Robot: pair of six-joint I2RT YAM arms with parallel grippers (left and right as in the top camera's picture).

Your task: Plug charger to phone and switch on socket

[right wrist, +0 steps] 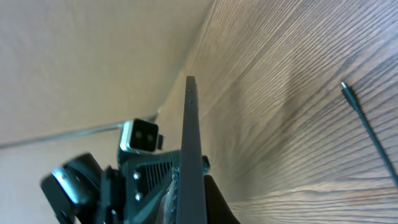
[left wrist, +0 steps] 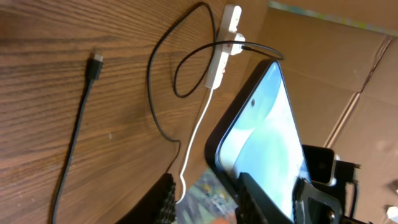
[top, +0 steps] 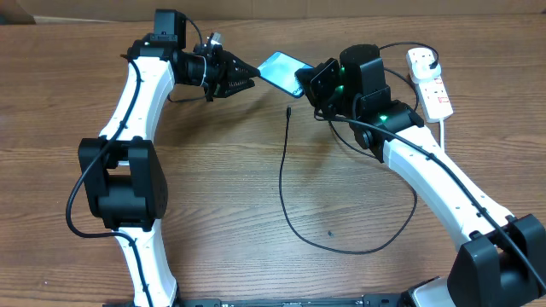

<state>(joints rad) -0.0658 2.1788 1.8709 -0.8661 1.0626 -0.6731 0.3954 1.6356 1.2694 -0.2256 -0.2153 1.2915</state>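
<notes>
Brown wood-grain desk (top: 213, 213) seen from above, with two white-and-black robot arms reaching toward its far edge. The right gripper (top: 314, 83) is clamped on one end of a slim black-framed phone (top: 280, 70) with a pale blue screen. It holds the phone tilted and off the desk near the middle of the far edge, probably to present it for the connector. The left gripper (top: 247, 78) sits at the phone's other end, fingers slightly parted with nothing between them.

A small white oblong socket (top: 431, 85) lies by the far right corner, and a black plug (top: 435, 58) appears seated in it. The long thin black charger cable (top: 284, 170) loops across the desk. Its tiny connector tip (top: 289, 111) lies loose on the wood near the phone, not plugged in. The socket's red-and-white label (top: 438, 104) is too small to read, and no writing shows on the phone.
</notes>
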